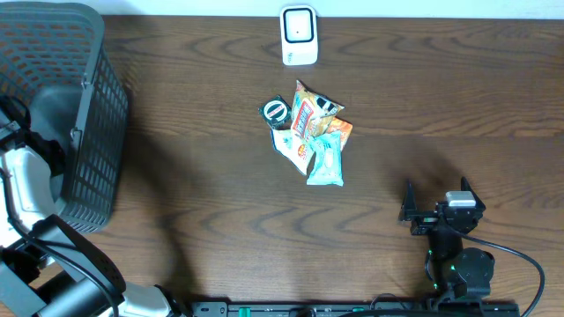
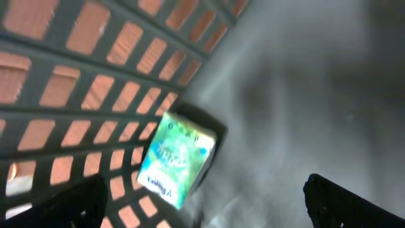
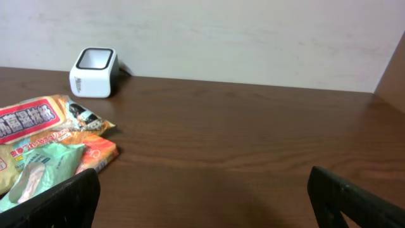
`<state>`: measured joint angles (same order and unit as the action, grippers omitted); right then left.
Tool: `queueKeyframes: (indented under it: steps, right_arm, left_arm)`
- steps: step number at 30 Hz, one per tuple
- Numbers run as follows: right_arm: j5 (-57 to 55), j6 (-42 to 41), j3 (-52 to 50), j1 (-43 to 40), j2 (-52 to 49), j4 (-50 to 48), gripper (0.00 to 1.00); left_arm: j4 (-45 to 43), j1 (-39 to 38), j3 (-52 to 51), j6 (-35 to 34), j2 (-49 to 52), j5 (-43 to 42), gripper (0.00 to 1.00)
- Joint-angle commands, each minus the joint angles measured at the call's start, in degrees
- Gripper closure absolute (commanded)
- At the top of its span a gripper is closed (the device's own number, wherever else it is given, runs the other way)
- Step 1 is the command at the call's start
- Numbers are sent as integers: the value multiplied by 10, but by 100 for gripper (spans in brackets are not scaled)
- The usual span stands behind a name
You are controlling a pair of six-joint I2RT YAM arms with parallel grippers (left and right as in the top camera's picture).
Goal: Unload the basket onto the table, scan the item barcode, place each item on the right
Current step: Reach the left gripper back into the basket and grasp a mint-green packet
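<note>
Basket (image 1: 97,132) at upper left of the overhead view; packets (image 1: 310,132) heaped at centre, light, crinkly and slippery by the look, best pinched at a sealed edge. Right gripper (image 1: 436,201), lower right, gapes empty; left gripper (image 2: 204,206), inside the basket, spread wide, holding nothing. Scanner (image 1: 299,35) top centre. Green box (image 2: 177,158) on the basket floor

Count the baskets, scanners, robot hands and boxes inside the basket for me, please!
Basket: 1
Scanner: 1
Green box in the basket: 1
Hands: 2 (left hand, right hand)
Total: 5
</note>
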<state>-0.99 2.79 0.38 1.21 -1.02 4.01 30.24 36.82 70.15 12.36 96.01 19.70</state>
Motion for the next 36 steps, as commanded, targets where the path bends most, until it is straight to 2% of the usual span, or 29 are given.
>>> queueKeyframes:
  steps: [1, 3, 7, 13, 19, 23, 29, 36]
  right_arm:
    - [1, 5, -1, 5, 3, 2, 1]
    - [1, 5, -1, 5, 3, 2, 1]
    - [1, 5, -1, 5, 3, 2, 1]
    - [1, 5, -1, 5, 3, 2, 1]
    - [1, 5, -1, 5, 3, 2, 1]
    - [1, 5, -1, 5, 3, 2, 1]
    - [1, 5, -1, 5, 3, 2, 1]
    - [1, 5, -1, 5, 3, 2, 1]
  left_arm:
    - [-25, 8, 22, 10, -28, -55, 3]
    - [-43, 13, 22, 66, -44, -124, 2]
    - [-50, 16, 22, 162, -45, -137, 1]
    - [-42, 52, 22, 165, -19, -137, 2]
    - [-3, 82, 3, 289, 16, -137, 14]
    - [-3, 82, -16, 328, 26, -136, 17]
    - [-5, 96, -17, 328, 50, -109, 36]
    - [-11, 132, -17, 311, 72, -109, 36]
